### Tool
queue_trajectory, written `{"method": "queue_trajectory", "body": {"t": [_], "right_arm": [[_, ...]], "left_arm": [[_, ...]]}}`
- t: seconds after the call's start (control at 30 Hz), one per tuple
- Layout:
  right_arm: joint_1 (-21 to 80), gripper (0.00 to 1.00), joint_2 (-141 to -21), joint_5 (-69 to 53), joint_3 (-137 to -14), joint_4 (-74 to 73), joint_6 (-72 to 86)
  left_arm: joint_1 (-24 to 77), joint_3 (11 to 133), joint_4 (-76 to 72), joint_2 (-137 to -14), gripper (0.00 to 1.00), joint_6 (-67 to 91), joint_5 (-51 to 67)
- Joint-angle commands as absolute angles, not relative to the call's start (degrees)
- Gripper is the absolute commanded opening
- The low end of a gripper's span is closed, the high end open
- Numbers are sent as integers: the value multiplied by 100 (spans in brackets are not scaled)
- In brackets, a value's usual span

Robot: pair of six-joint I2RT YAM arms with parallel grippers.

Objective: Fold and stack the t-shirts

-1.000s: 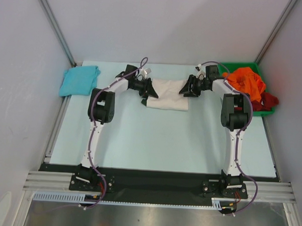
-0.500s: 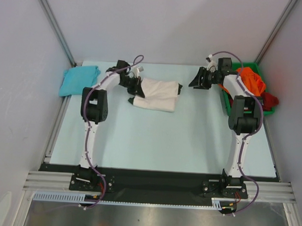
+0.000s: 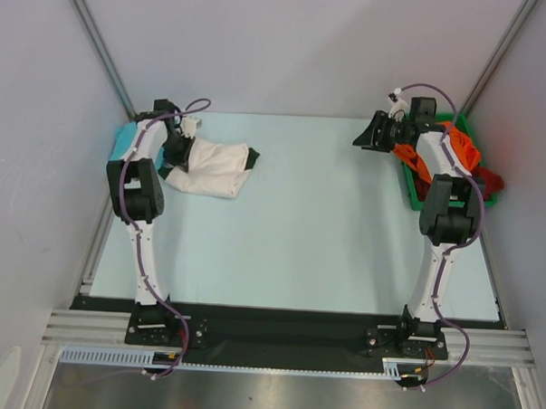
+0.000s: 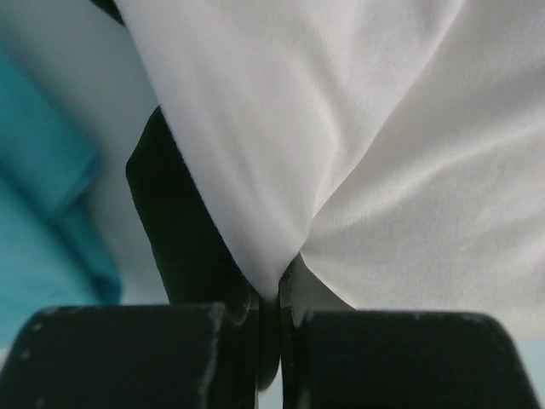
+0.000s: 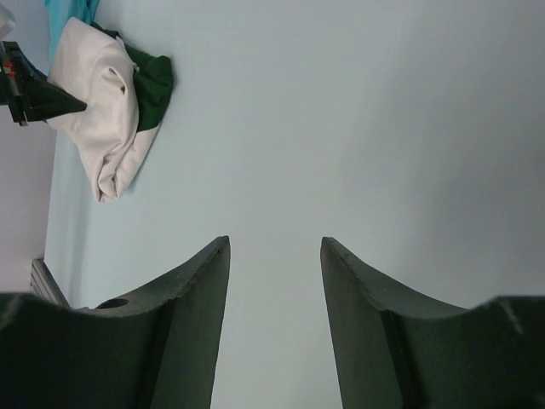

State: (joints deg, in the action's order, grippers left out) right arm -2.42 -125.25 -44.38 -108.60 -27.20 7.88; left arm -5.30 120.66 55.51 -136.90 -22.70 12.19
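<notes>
Grey walls close in a pale blue-green worktop (image 3: 326, 234), and most of the recent movement has been across its far edge. A second ago the folded cream t-shirt (image 3: 216, 166) lay at the far middle with both arms on it. Now it sits at the far left, pulled there by the left gripper (image 4: 271, 298), which is clenched on a pinch of the cream cloth with a dark green sleeve (image 4: 183, 230) bunched beside it. The teal t-shirt (image 4: 43, 247) is just left of the carried bundle; in the top view the left arm hides most of it, so I cannot tell whether the two shirts touch yet.

The right gripper (image 5: 274, 281) has let go and swung away to the far right. Its jaws stand apart with nothing between them, over bare worktop close to the green bin (image 3: 410, 188). The orange t-shirt (image 3: 464, 149) is still heaped in that bin, with the dark red t-shirt (image 3: 493, 184) at its right side.

I judge that the cream shirt's fold is finished and that it is being carried to the teal one to form the stack. The freed right arm looks set to fetch the orange shirt next. The dragged bundle has loosened somewhat, with its sleeve poking out, so it may need tidying once placed.
</notes>
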Motion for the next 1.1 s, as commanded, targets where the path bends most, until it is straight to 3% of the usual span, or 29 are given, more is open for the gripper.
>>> {"method": "queue_trajectory", "body": {"t": [0.0, 0.17, 1.07], "right_arm": [[-229, 53, -12665, -4597, -11232, -2453, 1046], [-229, 53, -12691, -4667, -11171, -2382, 1160], [-79, 53, -12489, -4693, -10767, -2127, 1266]], "left_arm": [[-492, 12804, 5397, -13359, 0, -2856, 20], [-545, 13306, 5160, -13246, 0, -2979, -614], [-809, 13597, 4456, -12885, 0, -3023, -2346]]}}
